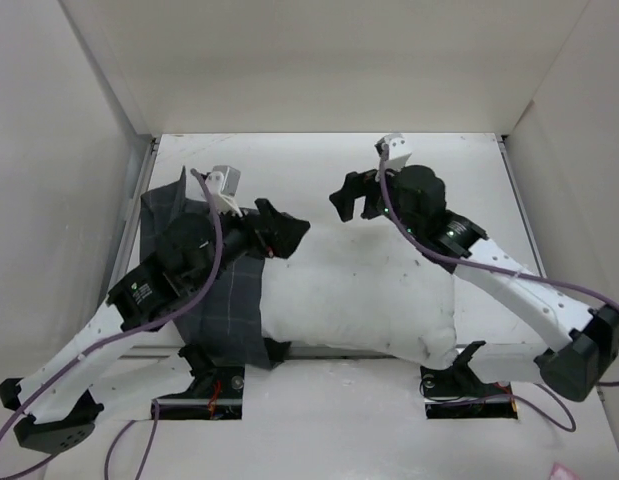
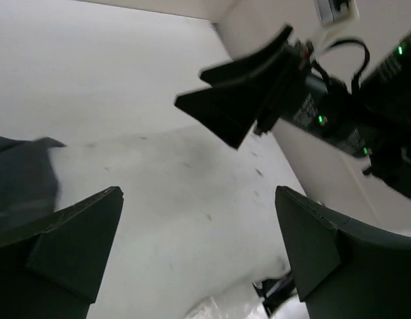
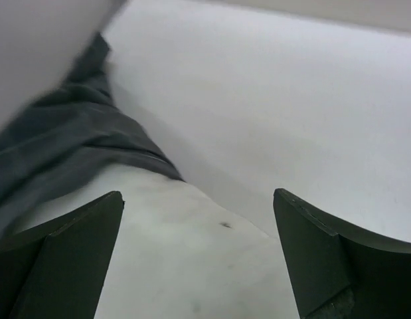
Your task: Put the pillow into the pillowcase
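The white pillow (image 1: 364, 295) lies across the middle of the table, its left end inside the dark grey gridded pillowcase (image 1: 224, 300). My left gripper (image 1: 287, 236) is open and empty, high above the pillow's upper left part beside the case's edge. My right gripper (image 1: 356, 196) is open and empty, over the pillow's far edge. In the left wrist view the pillow (image 2: 172, 219) fills the space below my open fingers, with the case (image 2: 19, 179) at left and the right gripper (image 2: 245, 100) ahead. In the right wrist view the pillow (image 3: 185, 266) and bunched case (image 3: 66, 146) show.
White walls (image 1: 319, 60) enclose the table (image 1: 459, 170) at the back and both sides. Both arm bases and purple cables (image 1: 129, 440) sit at the near edge. The pillow's right end lies against the right arm (image 1: 509, 290).
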Robot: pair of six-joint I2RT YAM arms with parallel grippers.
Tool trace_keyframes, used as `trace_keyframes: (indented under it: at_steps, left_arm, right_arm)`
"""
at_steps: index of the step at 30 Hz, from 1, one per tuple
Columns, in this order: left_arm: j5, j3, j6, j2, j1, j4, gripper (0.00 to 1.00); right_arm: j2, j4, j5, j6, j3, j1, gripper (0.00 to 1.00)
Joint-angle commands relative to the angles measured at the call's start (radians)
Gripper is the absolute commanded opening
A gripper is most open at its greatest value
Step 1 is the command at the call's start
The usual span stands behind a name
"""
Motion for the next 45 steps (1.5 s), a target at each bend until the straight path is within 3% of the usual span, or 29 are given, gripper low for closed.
trace_keyframes:
  at_steps: [1,5,11,13,15,17,18,19,20,21,22,26,29,30,33,37,39,42,43,44,45]
  left_arm:
    - [-0.319,0.069,-0.087,0.136,-0.004,-0.209,1.0]
    - [-0.386,0.104,-0.177,0.365,0.007,-0.46,1.0]
    - [-0.372,0.051,-0.241,0.427,-0.006,-0.545,1.0]
    - [-0.346,0.003,-0.232,0.408,-0.006,-0.488,0.95]
    - [-0.346,-0.007,-0.232,0.408,-0.006,-0.479,0.77]
    - [-0.361,0.002,-0.247,0.431,0.003,-0.49,0.56]
    - [-0.372,0.002,-0.258,0.442,0.003,-0.49,0.33]
    - [-0.389,0.014,-0.284,0.468,0.003,-0.52,0.2]
    - [-0.422,0.028,-0.284,0.479,0.003,-0.52,0.07]
    - [-0.439,0.028,-0.301,0.489,0.003,-0.53,0.0]
    - [-0.456,0.037,-0.301,0.49,0.003,-0.519,0.0]
    - [-0.467,0.067,-0.154,0.537,0.043,-0.299,0.0]
    - [-0.423,0.106,-0.016,0.58,0.077,-0.139,0.0]
    - [-0.36,0.118,0.022,0.62,0.106,-0.032,0.0]
    - [-0.299,0.223,0.153,0.737,0.161,0.087,0.0]
    - [-0.272,0.467,0.228,0.902,0.203,0.063,0.0]
    - [-0.272,0.572,0.265,0.939,0.203,0.046,0.0]
    - [-0.262,0.583,0.29,0.948,0.212,0.046,0.0]
    - [-0.252,0.592,0.299,0.948,0.224,0.033,0.1]
    - [-0.239,0.607,0.299,0.96,0.224,0.021,0.37]
    - [-0.239,0.608,0.299,0.961,0.233,0.012,0.6]
  right_arm:
    - [0.064,-0.148,0.153,0.094,0.008,-0.001,1.0]
    - [0.107,-0.228,0.141,0.128,-0.002,-0.001,1.0]
    - [0.032,-0.187,0.003,0.07,-0.153,-0.001,1.0]
    - [0.021,-0.171,-0.045,0.029,-0.168,-0.001,1.0]
    - [0.049,-0.162,-0.069,0.019,-0.168,-0.001,0.97]
    - [0.084,-0.162,-0.091,0.0,-0.168,-0.001,0.82]
    - [0.105,-0.162,-0.091,-0.012,-0.153,-0.001,0.71]
    - [0.151,-0.162,-0.091,-0.012,-0.153,-0.001,0.58]
    - [0.173,-0.162,-0.1,-0.024,-0.153,-0.001,0.3]
    - [0.191,-0.162,-0.09,-0.024,-0.142,-0.001,0.15]
    - [0.223,-0.162,-0.044,-0.024,-0.128,-0.001,0.0]
    - [0.245,-0.11,0.221,0.129,-0.081,-0.044,0.0]
    - [0.245,-0.099,0.334,0.177,-0.027,-0.151,0.0]
    - [0.245,-0.09,0.343,0.187,-0.012,-0.185,0.0]
    - [0.28,-0.049,0.371,0.166,0.069,-0.283,0.0]
    - [0.337,-0.006,0.397,0.068,0.166,-0.32,0.0]
    - [0.351,-0.006,0.325,0.021,0.208,-0.329,0.0]
    - [0.36,-0.006,0.188,-0.056,0.222,-0.329,0.0]
    - [0.36,-0.006,0.167,-0.067,0.222,-0.329,0.0]
    - [0.36,-0.006,0.153,-0.057,0.222,-0.329,0.0]
    - [0.36,-0.006,0.139,-0.056,0.209,-0.329,0.06]
